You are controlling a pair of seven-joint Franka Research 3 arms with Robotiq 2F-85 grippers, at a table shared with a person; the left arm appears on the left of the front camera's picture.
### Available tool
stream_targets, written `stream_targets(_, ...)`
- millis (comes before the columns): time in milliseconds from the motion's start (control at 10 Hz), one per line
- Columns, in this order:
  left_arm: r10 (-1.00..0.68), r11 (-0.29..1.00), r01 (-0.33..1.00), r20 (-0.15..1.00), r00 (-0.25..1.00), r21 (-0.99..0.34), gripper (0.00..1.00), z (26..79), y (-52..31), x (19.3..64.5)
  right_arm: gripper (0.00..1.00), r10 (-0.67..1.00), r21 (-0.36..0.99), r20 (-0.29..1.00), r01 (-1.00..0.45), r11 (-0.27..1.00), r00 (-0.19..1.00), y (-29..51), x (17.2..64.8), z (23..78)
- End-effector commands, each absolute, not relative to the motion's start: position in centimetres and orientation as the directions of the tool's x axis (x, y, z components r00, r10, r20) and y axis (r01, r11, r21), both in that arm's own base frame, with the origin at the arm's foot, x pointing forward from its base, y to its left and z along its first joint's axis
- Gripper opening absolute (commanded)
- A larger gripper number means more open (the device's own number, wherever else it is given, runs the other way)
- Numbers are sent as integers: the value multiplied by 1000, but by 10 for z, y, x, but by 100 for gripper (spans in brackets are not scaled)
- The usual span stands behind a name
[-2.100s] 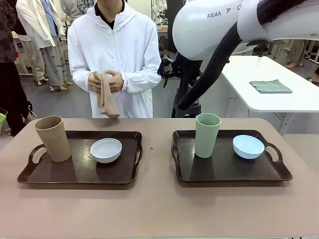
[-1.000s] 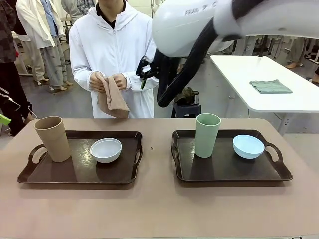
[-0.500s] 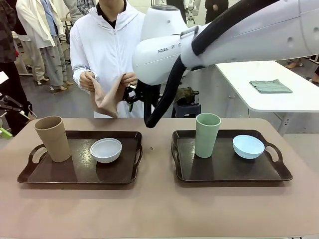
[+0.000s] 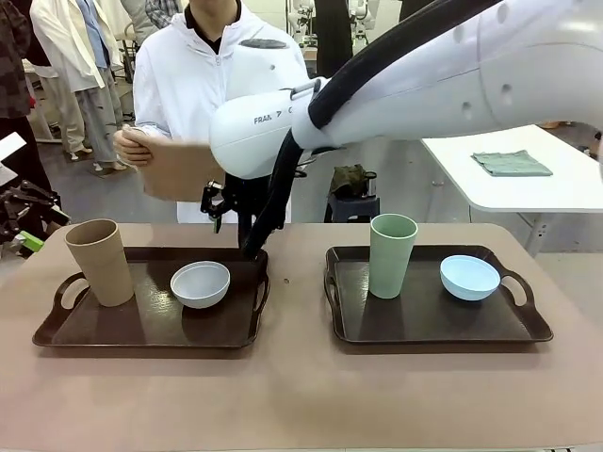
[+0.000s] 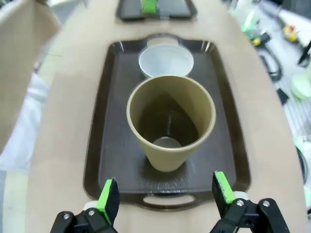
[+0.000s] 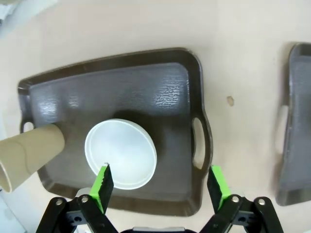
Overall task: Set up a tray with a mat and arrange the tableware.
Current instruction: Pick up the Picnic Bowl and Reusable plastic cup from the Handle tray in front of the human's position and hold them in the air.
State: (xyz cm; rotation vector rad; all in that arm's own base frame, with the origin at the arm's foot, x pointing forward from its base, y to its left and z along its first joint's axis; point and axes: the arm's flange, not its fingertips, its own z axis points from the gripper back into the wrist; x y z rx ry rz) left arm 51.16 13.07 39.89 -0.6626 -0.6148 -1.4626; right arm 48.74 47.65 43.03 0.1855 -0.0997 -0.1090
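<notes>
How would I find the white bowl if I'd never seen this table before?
Look at the tan table and find the dark tray on the left of the front view. Two things stand on it: a tall tan cup and, beside it, the white bowl. It is low and white, unlike the light blue bowl on the other tray.

Right pincer [image 6: 159,179] swung over the white bowl [image 6: 120,154] (person's mat [image 4: 179,169] unfolded).

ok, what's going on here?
At the far side, the person's hand holds a tan mat spread out. The right gripper, open, hovers over the white bowl on the left tray; the left gripper, open, faces the tan cup beside it. The green cup and blue bowl stand on the right tray, untouched.
</notes>
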Motion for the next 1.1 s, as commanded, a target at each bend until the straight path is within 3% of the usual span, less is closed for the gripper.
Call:
stream_targets(0,-635,-27,999,773,12,-38,100,400,132,520,100,-116,131,92,104,986,989,486,497,428)
stream_targets(700,-654,-18,998,756,29,-54,100,395,127,516,100,-113,163,69,101,981,991,482,491,421)
stream_targets(1000,-631,9,998,774,52,-60,100,383,128,513,100,-42,133,79,31,991,996,483,487,396)
